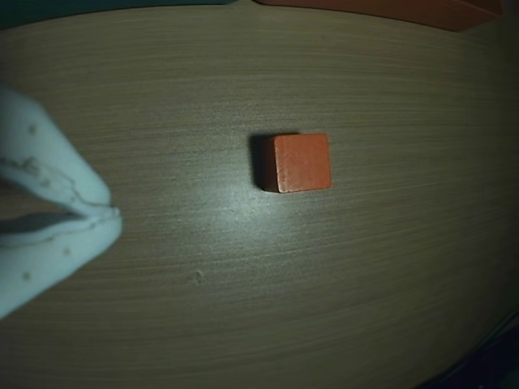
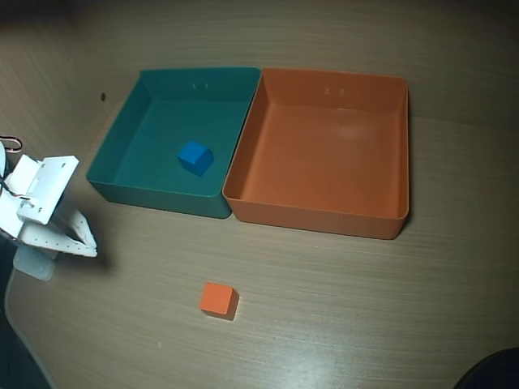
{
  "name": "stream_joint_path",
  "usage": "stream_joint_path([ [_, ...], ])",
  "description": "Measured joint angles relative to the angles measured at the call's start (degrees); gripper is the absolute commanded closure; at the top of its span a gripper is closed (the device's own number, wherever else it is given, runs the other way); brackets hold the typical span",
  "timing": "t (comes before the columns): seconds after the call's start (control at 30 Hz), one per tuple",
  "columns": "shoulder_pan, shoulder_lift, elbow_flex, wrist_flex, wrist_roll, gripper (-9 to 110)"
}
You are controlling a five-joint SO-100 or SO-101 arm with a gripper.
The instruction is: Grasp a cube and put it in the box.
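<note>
The gripper (image 2: 81,243), jaws nearly closed and empty, hangs near the table's (image 2: 365,324) left edge, leaving the cube (image 2: 217,298) free before the box (image 2: 316,215).

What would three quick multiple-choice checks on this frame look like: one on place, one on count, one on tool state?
1. Where is the orange cube?
A. in the orange tray
B. on the bare table in front of the trays
C. in the teal tray

2. How many small cubes are in the overhead view?
A. one
B. two
C. three

3. How does the tool stand to the orange cube?
A. clamped on it
B. apart from it, holding nothing
C. resting on top of it

Key: 1 B, it lies on the table, outside the orange tray. 2 B, the orange one plus a blue cube in the teal tray. 3 B, the wrist view shows bare wood between them.
</note>
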Motion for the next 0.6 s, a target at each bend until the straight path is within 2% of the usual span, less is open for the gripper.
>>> stream_joint_path([
  [0.27,0.0,-4.7,-0.1,0.0,0.0,106],
  [0.6,0.0,-17.5,-9.3,0.0,0.0,106],
])
